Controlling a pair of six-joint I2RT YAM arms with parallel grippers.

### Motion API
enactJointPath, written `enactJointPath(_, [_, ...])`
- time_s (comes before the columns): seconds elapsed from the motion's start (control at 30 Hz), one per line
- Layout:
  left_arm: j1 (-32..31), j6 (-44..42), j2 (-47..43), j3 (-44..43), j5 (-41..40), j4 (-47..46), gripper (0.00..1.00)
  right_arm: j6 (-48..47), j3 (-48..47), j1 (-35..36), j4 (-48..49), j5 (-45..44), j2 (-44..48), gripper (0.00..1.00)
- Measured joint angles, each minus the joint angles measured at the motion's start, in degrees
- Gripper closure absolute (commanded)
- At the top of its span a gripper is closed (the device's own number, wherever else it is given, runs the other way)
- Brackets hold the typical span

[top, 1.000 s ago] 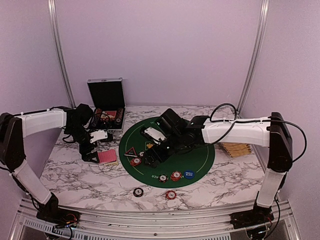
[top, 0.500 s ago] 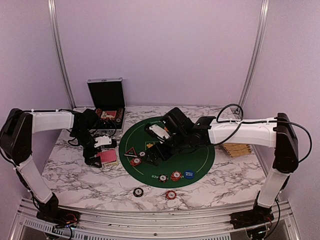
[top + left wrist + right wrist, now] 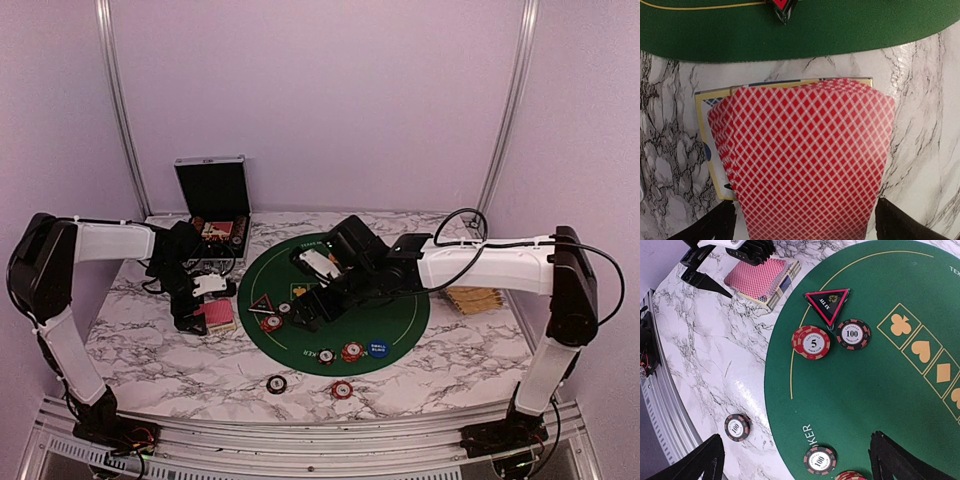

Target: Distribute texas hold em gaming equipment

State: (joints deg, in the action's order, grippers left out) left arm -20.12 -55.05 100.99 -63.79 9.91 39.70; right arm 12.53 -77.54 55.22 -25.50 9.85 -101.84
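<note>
A fanned stack of red-backed playing cards (image 3: 805,155) lies on its yellow card box (image 3: 715,150) on the marble, left of the green mat (image 3: 400,310). My left gripper (image 3: 805,230) hangs open right over the cards (image 3: 216,315), one finger on each side. My right gripper (image 3: 795,460) is open above the mat's front left, holding nothing. Below it lie a triangular "ALL IN" marker (image 3: 829,302), a red 5 chip (image 3: 811,342) and two black 100 chips (image 3: 853,334) (image 3: 820,460). A third black chip (image 3: 737,426) sits off the mat. A blue disc (image 3: 378,349) lies near the mat's front.
An open black case (image 3: 212,205) with chips stands at the back left. A woven straw basket (image 3: 472,298) sits to the right of the mat. One black chip (image 3: 276,384) and one red chip (image 3: 341,389) lie on the marble near the front edge.
The left gripper has come down open over the card stack. The right gripper shifted slightly back and right a second ago, then held still.
</note>
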Motion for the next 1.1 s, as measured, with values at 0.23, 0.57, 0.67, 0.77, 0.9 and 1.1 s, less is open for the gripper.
enactJointPath(0.23, [-0.26, 0.63, 0.48, 0.0, -1.16, -1.16, 0.01, 0.24, 0.68, -0.02, 0.0, -0.07, 1.18, 0.01])
enactJointPath(0.57, [-0.48, 0.59, 1.51, 0.55, -2.47, -3.65, 0.01, 0.87, 2.05, -0.02, 0.22, -0.13, 1.62, 0.01])
enactJointPath(0.67, [-0.52, 0.52, 1.84, 0.96, -2.54, -4.0, 0.01, 0.94, 2.23, -0.02, 0.24, -0.13, 1.62, 0.01])
enactJointPath(0.77, [-0.57, 0.15, 1.86, 1.29, -2.51, -4.11, 0.01, 0.98, 2.49, -0.02, 0.26, -0.13, 1.68, 0.01])
enactJointPath(0.9, [-0.57, -0.57, 1.86, 1.31, -2.78, -4.17, 0.01, 0.98, 2.49, -0.02, 0.26, -0.09, 1.7, 0.01])
enactJointPath(1.1, [-0.57, -1.53, 1.79, 1.36, -3.13, -4.31, 0.01, 1.01, 2.49, -0.02, 0.24, -0.07, 1.7, 0.01])
